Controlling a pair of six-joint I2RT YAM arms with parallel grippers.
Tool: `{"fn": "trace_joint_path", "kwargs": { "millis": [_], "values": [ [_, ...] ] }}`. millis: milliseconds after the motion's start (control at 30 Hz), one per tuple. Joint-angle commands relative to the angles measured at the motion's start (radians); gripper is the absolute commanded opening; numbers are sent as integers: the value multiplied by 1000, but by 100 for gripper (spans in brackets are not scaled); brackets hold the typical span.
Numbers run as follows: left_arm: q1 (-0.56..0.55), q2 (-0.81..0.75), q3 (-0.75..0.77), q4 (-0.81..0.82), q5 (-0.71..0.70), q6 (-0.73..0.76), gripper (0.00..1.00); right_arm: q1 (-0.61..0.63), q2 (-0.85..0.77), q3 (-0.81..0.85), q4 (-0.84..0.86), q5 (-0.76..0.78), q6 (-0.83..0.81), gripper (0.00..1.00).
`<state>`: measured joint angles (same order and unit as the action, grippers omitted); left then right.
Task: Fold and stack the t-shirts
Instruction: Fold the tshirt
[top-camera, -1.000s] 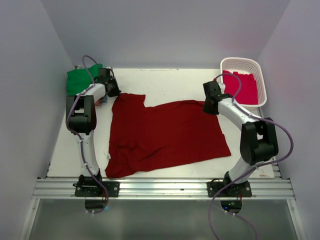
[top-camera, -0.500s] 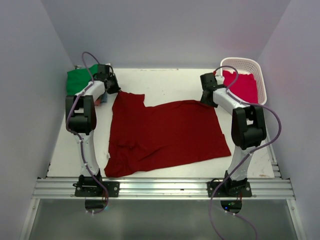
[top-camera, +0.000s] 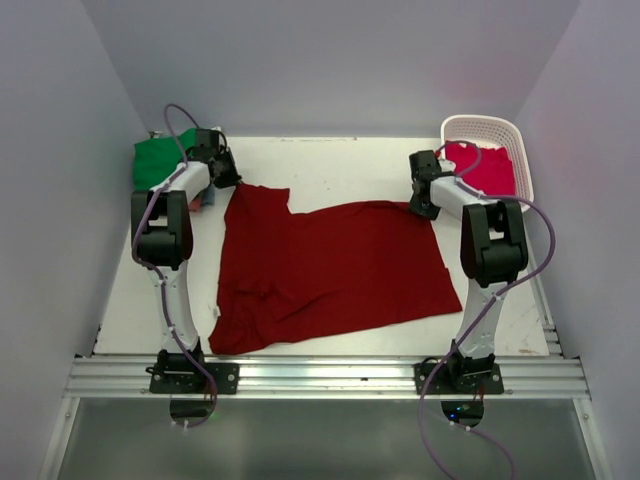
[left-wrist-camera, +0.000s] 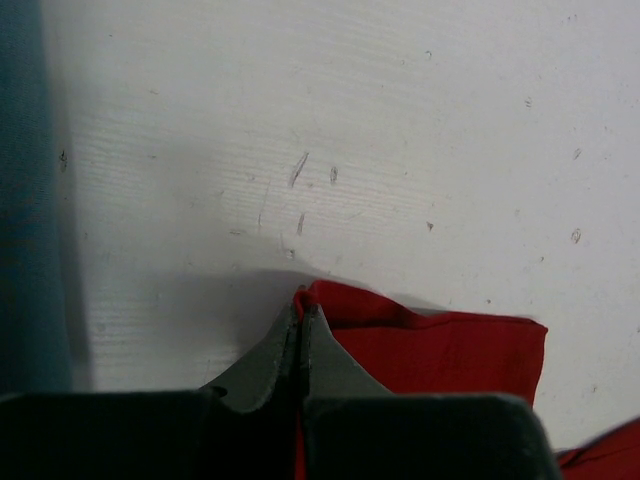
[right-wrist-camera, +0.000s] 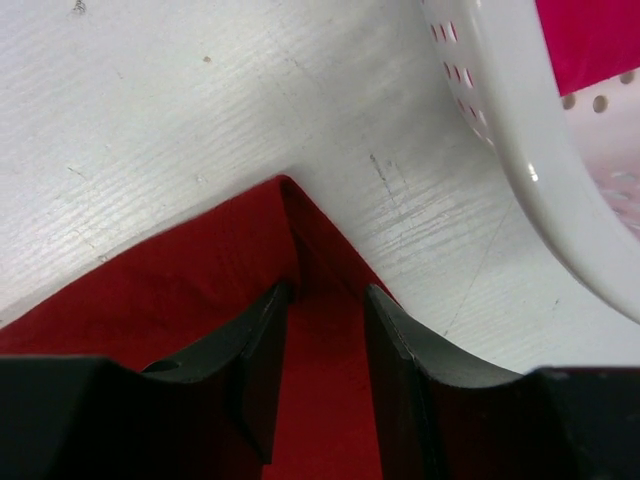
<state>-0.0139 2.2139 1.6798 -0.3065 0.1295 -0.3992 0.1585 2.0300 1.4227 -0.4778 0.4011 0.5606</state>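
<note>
A large dark red t-shirt lies spread flat on the white table. My left gripper is at its far left corner and is shut on the cloth's edge, which bunches up between the closed tips. My right gripper stands open over the far right corner, the red cloth lying between its fingers without being pinched. A crimson-pink t-shirt fills the basket. A folded green t-shirt sits at the far left; bluish cloth shows beside it.
The white lattice basket stands at the far right corner, its rim close to my right gripper. White walls enclose the table on three sides. The aluminium rail with both arm bases runs along the near edge.
My right gripper has opened and shifted a little toward the back, over the shirt's far right corner. The left gripper, still shut on the far left corner, has barely moved.
</note>
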Motion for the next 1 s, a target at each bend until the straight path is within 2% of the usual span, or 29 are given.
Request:
{"fn": "trace_joint_path", "kwargs": {
  "millis": [0,300,567,967],
  "values": [
    [6,-30,26,3,13,28,0,-8,-25,10,44,-25,21,40],
    [6,-31,26,3,21,26,0,-7,-152,-71,137,-82,12,40],
    [6,-25,27,0,28,26,0,-8,-74,18,88,-88,4,38],
    [6,-22,26,-2,28,26,0,-14,-34,24,87,-88,7,37]
  ]
}}
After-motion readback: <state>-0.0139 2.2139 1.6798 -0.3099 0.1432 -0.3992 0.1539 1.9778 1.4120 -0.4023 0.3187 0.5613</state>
